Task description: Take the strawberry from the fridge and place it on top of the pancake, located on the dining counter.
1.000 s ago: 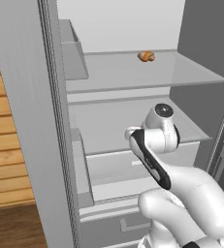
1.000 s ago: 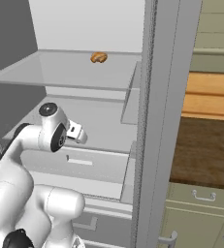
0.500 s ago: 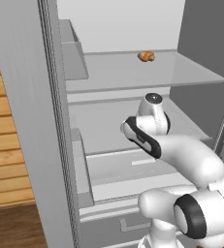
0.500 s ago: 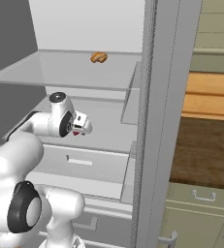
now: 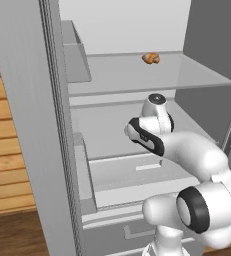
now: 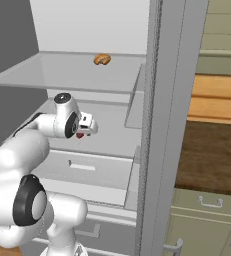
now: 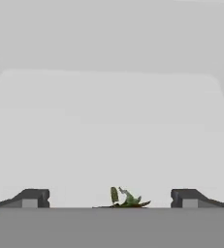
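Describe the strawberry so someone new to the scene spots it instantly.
Start at the open fridge and find the shelf below the one holding the orange-brown lumpy food. The strawberry lies there, right at the open gripper, between its fingertips. It is tiny and dark red with green leaves, unlike the bigger orange-brown food.

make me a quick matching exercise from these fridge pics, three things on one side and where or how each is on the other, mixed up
Things:
1. strawberry
2. orange-brown food item
3. hand

Place or state:
A. on the upper shelf, toward the back
B. open, reaching in over the middle shelf
C. low between the two fingertips, green leaves showing

Pairs: 1-C, 2-A, 3-B
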